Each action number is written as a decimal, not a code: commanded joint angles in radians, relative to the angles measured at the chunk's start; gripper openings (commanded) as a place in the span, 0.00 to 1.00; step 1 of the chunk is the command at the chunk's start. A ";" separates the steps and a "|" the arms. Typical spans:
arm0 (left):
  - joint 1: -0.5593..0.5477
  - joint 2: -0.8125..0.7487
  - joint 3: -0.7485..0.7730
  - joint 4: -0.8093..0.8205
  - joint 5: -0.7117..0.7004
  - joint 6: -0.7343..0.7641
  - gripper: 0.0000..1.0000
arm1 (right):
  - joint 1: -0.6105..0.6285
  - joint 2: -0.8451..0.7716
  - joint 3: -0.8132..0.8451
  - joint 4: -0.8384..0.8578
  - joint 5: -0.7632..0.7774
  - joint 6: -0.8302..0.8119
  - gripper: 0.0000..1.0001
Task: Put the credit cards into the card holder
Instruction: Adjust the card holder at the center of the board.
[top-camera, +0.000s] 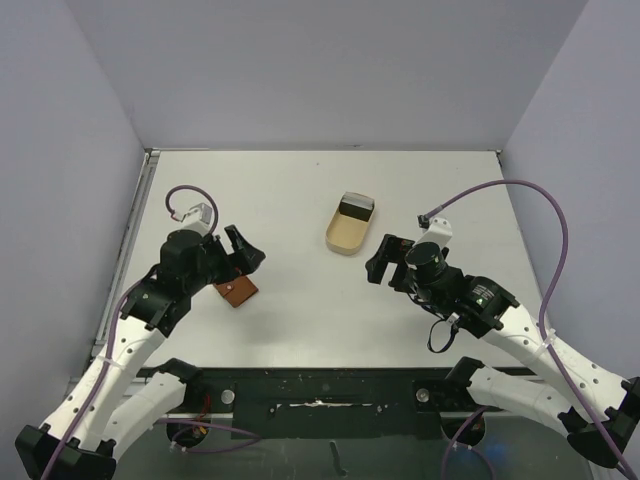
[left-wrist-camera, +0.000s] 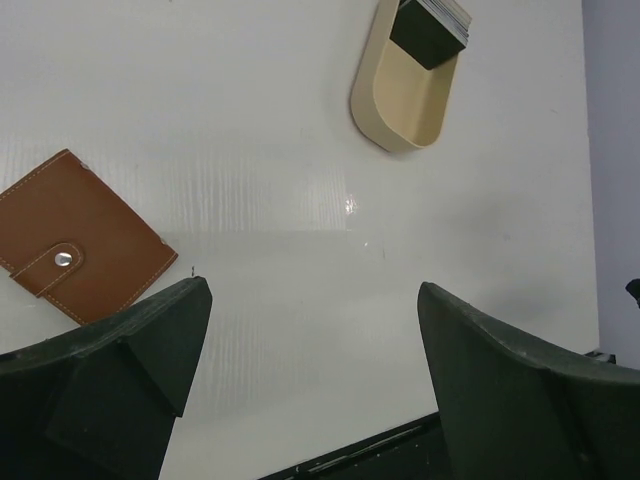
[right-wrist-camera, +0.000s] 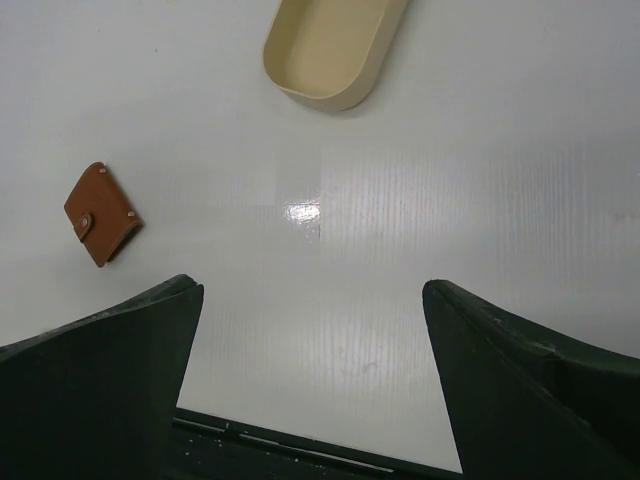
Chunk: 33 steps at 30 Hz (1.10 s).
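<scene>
The left pincer (left-wrist-camera: 315, 300) and right pincer (right-wrist-camera: 312, 295) both gape, empty. The brown card holder (left-wrist-camera: 75, 240) lies shut on the tabletop (left-wrist-camera: 250, 150) beside the left one; the cards (left-wrist-camera: 430, 30) sit in the tan tray (left-wrist-camera: 362, 100).

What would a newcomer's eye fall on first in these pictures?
The tan oval tray in the centre, with the credit cards stacked in its far end. The closed card holder lies near the left gripper; both it and the right gripper stand open, holding nothing.
</scene>
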 joint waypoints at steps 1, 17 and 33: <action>0.005 0.013 0.032 0.006 -0.099 0.013 0.84 | -0.007 -0.009 0.029 0.015 0.041 0.008 0.98; 0.071 0.250 -0.016 -0.075 -0.481 -0.222 0.75 | -0.005 -0.018 0.030 0.055 -0.004 -0.054 0.98; 0.247 0.438 -0.192 0.223 -0.212 -0.155 0.59 | 0.001 0.056 0.033 0.046 -0.083 -0.131 0.98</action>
